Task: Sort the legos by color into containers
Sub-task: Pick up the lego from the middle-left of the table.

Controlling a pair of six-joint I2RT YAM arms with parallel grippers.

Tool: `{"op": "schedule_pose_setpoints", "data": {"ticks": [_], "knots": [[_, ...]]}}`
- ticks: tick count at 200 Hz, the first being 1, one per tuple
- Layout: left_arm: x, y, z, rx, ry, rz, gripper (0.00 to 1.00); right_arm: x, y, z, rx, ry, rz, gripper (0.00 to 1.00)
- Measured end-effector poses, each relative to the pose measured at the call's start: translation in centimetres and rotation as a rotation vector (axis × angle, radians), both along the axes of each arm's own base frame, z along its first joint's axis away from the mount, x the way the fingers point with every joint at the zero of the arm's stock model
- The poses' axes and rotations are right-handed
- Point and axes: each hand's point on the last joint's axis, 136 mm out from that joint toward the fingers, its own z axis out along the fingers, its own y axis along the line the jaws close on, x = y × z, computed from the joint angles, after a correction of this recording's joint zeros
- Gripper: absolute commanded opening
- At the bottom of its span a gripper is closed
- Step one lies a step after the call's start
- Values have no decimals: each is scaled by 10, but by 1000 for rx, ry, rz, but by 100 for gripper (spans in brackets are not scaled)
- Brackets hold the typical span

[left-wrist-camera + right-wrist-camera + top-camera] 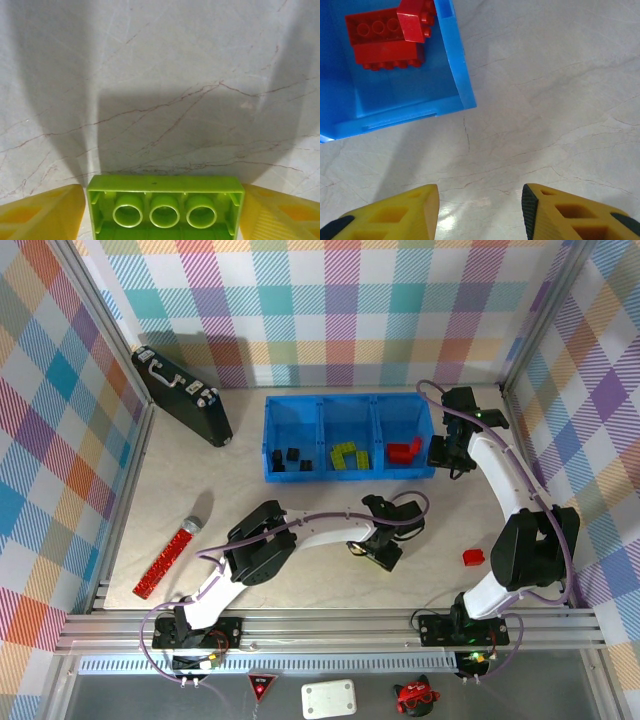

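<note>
Left gripper astride lime brick, briefcase apart

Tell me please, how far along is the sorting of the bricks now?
Done: the blue bin holds black bricks left, green bricks in the middle, red bricks right. In hand: a lime brick sits between the fingers of the left gripper, grip not certain; the right gripper is open and empty beside the bin. Left: that lime brick and a lone red brick on the table.
</note>
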Motion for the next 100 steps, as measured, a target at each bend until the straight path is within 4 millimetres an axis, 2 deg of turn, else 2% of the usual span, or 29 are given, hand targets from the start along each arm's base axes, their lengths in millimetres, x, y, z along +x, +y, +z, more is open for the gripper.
{"op": "schedule_pose_setpoints", "data": {"ticks": [41, 100], "knots": [[2, 0, 0, -9, 8, 1, 67, 0, 0, 0, 0, 1, 0, 49], [4, 2, 1, -22, 1, 6, 66, -7, -3, 7, -8, -2, -7, 49]]}}
